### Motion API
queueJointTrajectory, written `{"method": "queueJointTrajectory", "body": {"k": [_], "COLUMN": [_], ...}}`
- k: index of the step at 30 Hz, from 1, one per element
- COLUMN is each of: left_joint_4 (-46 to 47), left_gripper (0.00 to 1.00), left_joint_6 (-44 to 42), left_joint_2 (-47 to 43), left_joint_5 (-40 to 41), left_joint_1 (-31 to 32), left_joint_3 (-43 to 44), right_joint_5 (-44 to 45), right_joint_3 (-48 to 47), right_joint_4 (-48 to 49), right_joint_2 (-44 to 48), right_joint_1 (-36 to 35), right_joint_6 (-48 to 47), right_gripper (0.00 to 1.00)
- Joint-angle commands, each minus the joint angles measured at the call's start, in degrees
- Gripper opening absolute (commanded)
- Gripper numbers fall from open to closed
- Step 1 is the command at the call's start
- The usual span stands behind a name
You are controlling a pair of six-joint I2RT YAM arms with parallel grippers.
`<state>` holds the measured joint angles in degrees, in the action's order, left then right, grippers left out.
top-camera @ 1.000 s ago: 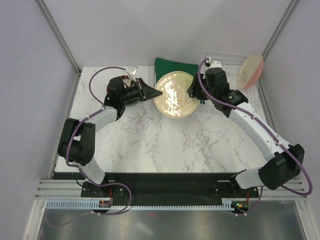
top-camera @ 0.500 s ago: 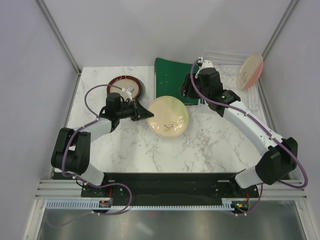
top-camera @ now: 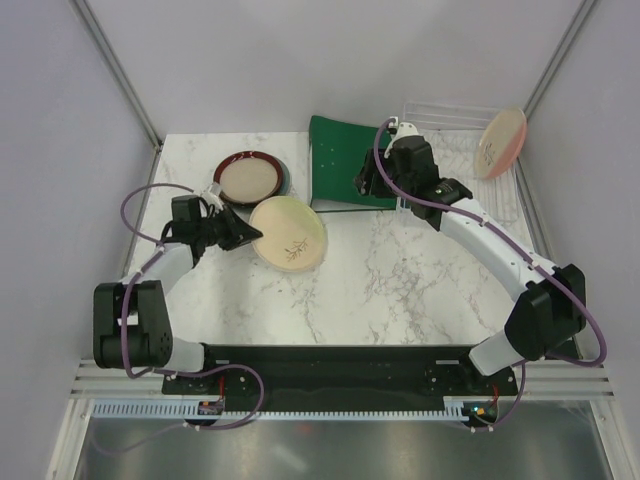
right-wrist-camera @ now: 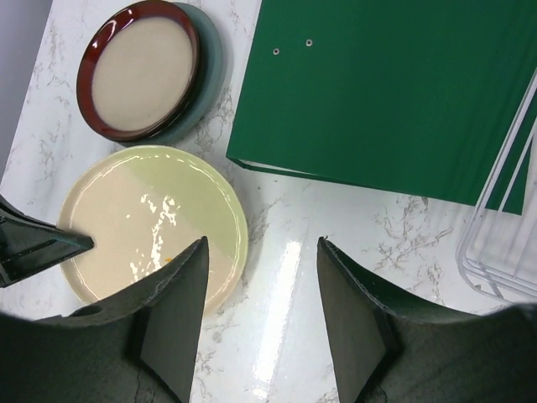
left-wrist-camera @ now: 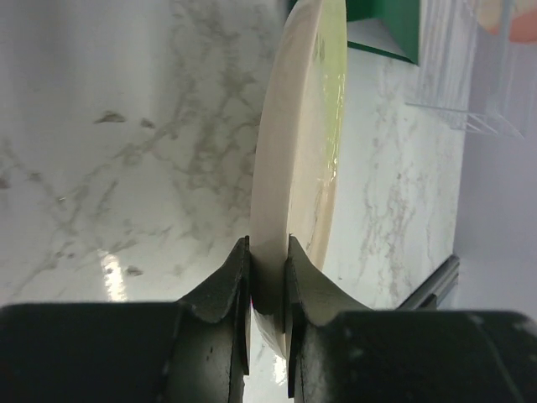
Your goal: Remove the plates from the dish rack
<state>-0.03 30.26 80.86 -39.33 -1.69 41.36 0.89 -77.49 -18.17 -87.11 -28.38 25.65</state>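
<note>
Clamping tight on the near-left rim of the round cream plate with the sprig motif [left-wrist-camera: 302,126], the left jaws show only that rim's thickness between them, and the left wrist view has the plate edge-on and pinched firmly.

And that plate has travelled! A second ago it stood tipped up near the flat green binder [top-camera: 345,160], with both arms at its edges. Now the left arm alone has swung it leftward and levelled it out, face up. It hangs just beside the stack on the white marble counter [top-camera: 400,280]. That stack is the dark-red-rimmed plate with the beige centre [top-camera: 248,178] sitting on the slate grey plate [right-wrist-camera: 210,67]. Whether the cream plate's underside already touches the counter, I can't tell from here.

Over to the right jaws: they stand well apart and hold nothing, touching nothing. They've pulled back from the plate and now hover above the binder's near edge, looking down on the stack and the cream plate both.

So, by my reckoning, the handover is done and this third plate only needs setting down. One remains: the cream-and-pink plate [top-camera: 501,142] stands on edge in the clear plastic dish rack [top-camera: 450,115] at the far right corner. I'd expect the free right arm to go for it.
</note>
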Motion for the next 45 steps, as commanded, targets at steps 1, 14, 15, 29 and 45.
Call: {"method": "queueJointTrajectory", "body": {"k": [1,14,15,29,45], "left_joint_4": [-4.88,-8.14,-8.49,-11.65,-14.91], "left_gripper": [0.02,0.02,0.02,0.36,0.79], "left_joint_6": [-4.77,-7.06,-6.97,-7.94,-8.03], "left_joint_2": [-2.11,5.88,7.37,15.12,2.22], "left_joint_5": [1.35,13.58,14.62,21.75,30.01], "left_joint_1": [-1.73,-2.26,-2.35,-2.35,-2.17], "left_joint_3": [2.49,2.84,3.02,4.08,3.72], "right_joint_5": [2.71,19.06,19.5,19.15,22.49], "right_joint_3": [-0.11,-4.06,-4.76,-15.84,-28.93], "right_joint_4": [1.65,-5.64,-6.34,-7.49,-8.98], "right_joint_2": [0.36,-1.03,-1.74,-15.1,-27.05], "right_joint_1": [-0.1,12.0,14.21,28.11,34.8], "right_joint_6": [-1.74,-10.52,-10.88,-15.89,-18.88], "right_gripper": [0.61,0.69,0.69,0.68,0.7]}}
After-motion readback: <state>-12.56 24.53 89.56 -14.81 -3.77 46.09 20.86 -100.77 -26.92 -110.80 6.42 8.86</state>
